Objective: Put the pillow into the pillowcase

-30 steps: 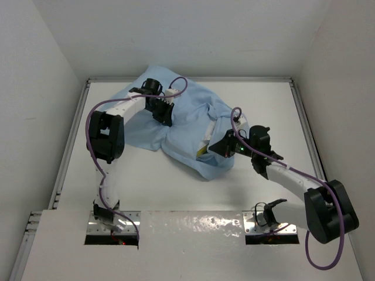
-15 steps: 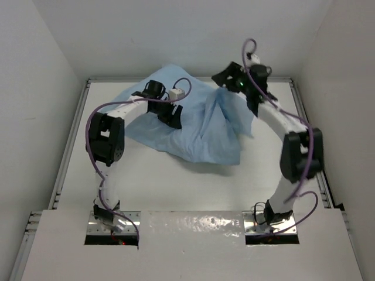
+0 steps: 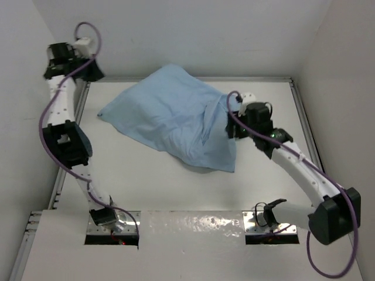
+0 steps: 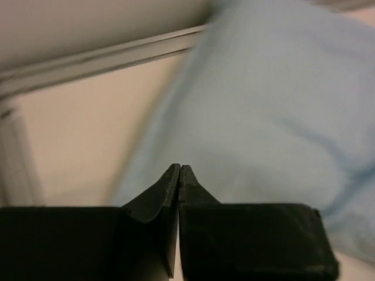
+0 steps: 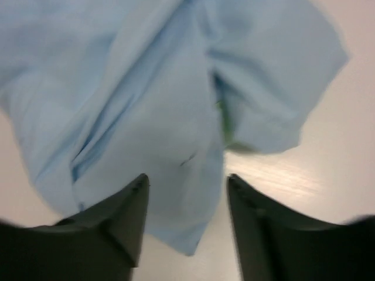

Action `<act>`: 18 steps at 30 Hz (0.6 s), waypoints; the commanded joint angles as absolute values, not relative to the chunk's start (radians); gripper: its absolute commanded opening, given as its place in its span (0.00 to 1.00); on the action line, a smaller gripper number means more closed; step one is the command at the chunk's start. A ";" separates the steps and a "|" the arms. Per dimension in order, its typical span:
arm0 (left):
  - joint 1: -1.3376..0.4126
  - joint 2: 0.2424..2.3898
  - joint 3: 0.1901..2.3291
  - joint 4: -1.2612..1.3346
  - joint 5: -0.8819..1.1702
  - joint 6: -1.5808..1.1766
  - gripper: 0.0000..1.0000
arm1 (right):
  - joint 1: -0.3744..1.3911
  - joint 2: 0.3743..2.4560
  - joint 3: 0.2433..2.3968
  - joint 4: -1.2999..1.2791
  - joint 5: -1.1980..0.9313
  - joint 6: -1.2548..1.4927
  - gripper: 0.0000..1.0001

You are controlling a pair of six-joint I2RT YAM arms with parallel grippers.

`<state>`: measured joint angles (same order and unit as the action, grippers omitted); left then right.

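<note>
The light blue soft fabric pillowcase is found lying bulky and rumpled in the middle of the white surface, one corner drawn out toward the left, loose folds bunched at its right end. The white pillow is not seen directly in any view; from the swollen shape it is judged to be inside. A greenish sliver is noted at a fold near the loose end, and whether it is pillow edge or the case's other face cannot be told. The insertion step is judged to be nearly finished, with only tidying of the open end left. The next move is thought to call for the loose flap to be gripped and drawn over whatever is exposed, or for the case to be smoothed flat. The left arm is held raised and extended toward the far left corner, well apart from the fabric; the left gripper is pressed fully closed with nothing between its fingers. The right arm is reached forward and bent inward, the right gripper poised just beside the bunched right end, spread wide and holding nothing.
</note>
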<state>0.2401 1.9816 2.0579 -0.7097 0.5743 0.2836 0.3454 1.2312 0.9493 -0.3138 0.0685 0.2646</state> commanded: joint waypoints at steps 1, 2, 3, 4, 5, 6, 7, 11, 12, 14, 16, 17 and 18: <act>0.421 2.176 2.078 -0.834 0.519 0.283 0.26 | 0.471 1.215 0.755 -0.321 0.086 0.218 0.81; 0.428 2.201 2.101 -0.848 0.509 0.310 0.43 | 0.479 1.216 0.726 -0.318 0.086 0.256 0.97; 0.428 2.219 2.099 -0.848 0.497 0.330 0.55 | 0.483 1.213 0.700 -0.310 0.083 0.277 0.99; 0.428 2.242 2.092 -0.836 0.497 0.350 0.64 | 0.486 1.213 0.648 -0.293 0.081 0.294 0.99; 0.428 2.249 2.059 -0.815 0.514 0.366 0.80 | 0.498 1.215 0.622 -0.250 0.084 0.305 0.99; 0.429 2.255 2.040 -0.754 0.517 0.368 0.84 | 0.505 1.223 0.600 -0.227 0.110 0.316 0.99; 0.428 2.272 2.028 -0.723 0.520 0.368 0.92 | 0.508 1.233 0.571 -0.188 0.115 0.319 0.99; 0.428 2.347 2.052 -0.638 0.535 0.356 1.00 | 0.509 1.310 0.543 -0.089 0.146 0.341 0.99; 0.428 2.364 2.081 -0.626 0.548 0.354 1.00 | 0.508 1.342 0.540 -0.071 0.146 0.344 0.99; 0.428 2.413 2.109 -0.620 0.563 0.342 1.00 | 0.509 1.374 0.546 -0.043 0.118 0.345 0.99; 0.422 2.453 2.114 -0.630 0.575 0.350 1.00 | 0.511 1.411 0.528 -0.005 0.118 0.360 0.99; 0.419 2.459 2.100 -0.637 0.589 0.356 1.00 | 0.509 1.417 0.517 0.030 0.121 0.367 0.97; 0.416 2.465 2.089 -0.656 0.603 0.363 0.99 | 0.509 1.423 0.509 0.043 0.126 0.385 0.95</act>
